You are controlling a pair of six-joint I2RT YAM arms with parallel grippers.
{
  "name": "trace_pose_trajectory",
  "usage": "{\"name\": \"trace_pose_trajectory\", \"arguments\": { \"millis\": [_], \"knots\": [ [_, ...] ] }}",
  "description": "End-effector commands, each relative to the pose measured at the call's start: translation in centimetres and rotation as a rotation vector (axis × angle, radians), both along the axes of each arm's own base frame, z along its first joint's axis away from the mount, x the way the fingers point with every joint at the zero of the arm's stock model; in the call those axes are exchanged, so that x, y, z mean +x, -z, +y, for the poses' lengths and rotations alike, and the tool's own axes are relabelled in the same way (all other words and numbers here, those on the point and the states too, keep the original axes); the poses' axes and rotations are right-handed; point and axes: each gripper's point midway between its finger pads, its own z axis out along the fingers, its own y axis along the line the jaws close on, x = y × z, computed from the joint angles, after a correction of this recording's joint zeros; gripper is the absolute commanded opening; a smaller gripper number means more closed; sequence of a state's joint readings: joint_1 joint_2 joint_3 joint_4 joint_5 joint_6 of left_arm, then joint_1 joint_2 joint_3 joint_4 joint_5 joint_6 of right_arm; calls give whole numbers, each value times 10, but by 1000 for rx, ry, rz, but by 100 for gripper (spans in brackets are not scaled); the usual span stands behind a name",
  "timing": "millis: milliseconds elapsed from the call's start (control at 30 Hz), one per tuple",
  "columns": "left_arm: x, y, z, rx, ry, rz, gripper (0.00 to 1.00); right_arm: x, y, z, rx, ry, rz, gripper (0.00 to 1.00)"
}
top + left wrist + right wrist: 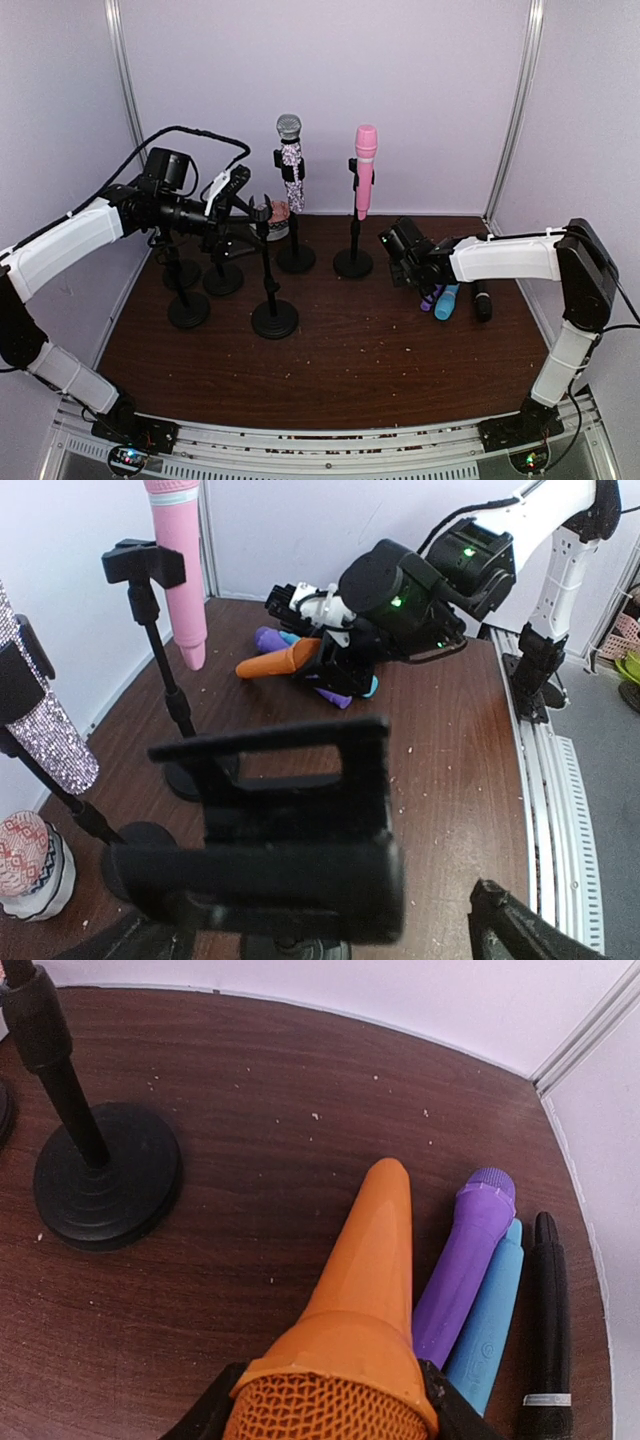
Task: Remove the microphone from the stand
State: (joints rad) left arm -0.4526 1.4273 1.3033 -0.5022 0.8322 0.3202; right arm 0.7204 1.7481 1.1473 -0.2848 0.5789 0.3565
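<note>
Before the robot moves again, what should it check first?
1. Right gripper is clamped on the orange microphone: ok.
2. There is bare table beside the purple microphone for setting the orange one down: ok.
3. The orange microphone's tip touches the table: cannot tell.
4. The stand base is well clear of the orange microphone: ok.
5. Left gripper is open and holds nothing: ok.
6. All stands are emptied: not ok. The pink microphone and the sparkly microphone sit in their clips.
</note>
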Motion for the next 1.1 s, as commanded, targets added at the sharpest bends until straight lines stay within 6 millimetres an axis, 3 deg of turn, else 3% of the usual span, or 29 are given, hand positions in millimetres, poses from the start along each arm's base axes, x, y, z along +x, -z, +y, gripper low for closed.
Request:
{"name": "trace_pose_trajectory", "arguments": {
  "millis": [0, 100, 200, 467, 700, 800, 900, 1067],
  "knots": [
    [-10, -22, 18, 50, -50, -40, 98, -10, 32, -5, 49, 20, 131, 32],
    [-17, -35, 32, 109, -87, -56, 98, -11, 34, -7, 53, 26, 141, 44],
    [-26, -48, 48, 155, -118, -86, 98, -13, 38, -7, 60, 34, 156, 49],
    [-45, -68, 89, 138, -210, -121, 98, -20, 53, -12, 64, 80, 202, 70],
    [-46, -69, 114, 146, -277, -68, 98, -21, 31, -17, 97, 116, 140, 72],
    [-49, -68, 118, 157, -285, -58, 98, -22, 13, -13, 123, 111, 102, 68],
    [-48, -67, 121, 158, -304, -45, 98, -29, -14, 7, 190, 51, 53, 67],
    [-35, -67, 129, 170, -372, -41, 98, -66, -62, 75, 288, -153, 15, 71]
  ]
}}
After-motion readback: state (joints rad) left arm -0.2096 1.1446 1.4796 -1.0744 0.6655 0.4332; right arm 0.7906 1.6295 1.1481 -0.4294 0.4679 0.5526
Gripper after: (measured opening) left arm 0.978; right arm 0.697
